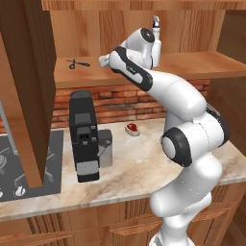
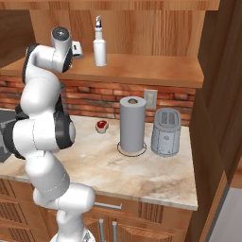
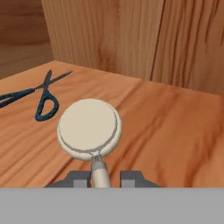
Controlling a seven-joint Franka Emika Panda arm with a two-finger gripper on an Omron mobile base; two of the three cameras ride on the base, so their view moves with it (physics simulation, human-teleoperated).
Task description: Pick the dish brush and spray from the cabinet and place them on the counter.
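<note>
Here the pincer [image 3: 105,178] is holding the dish brush [image 3: 89,127], its jaws standing either side of the thin handle. The brush is held up off the cabinet shelf [image 3: 166,131], just beside the scissors [image 3: 41,98], its long axis running from the pincer away toward the cabinet's back wall, head farthest. Next, I judge, comes drawing the brush back off the shelf, then carrying it to the counter [image 1: 134,163]. The spray [image 2: 99,43] is standing upright farther along that shelf.

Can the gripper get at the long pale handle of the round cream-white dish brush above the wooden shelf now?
Yes: the gripper already holds the dish brush handle, a fingertip on each side, nothing between. The blue-handled scissors lie apart.
</note>
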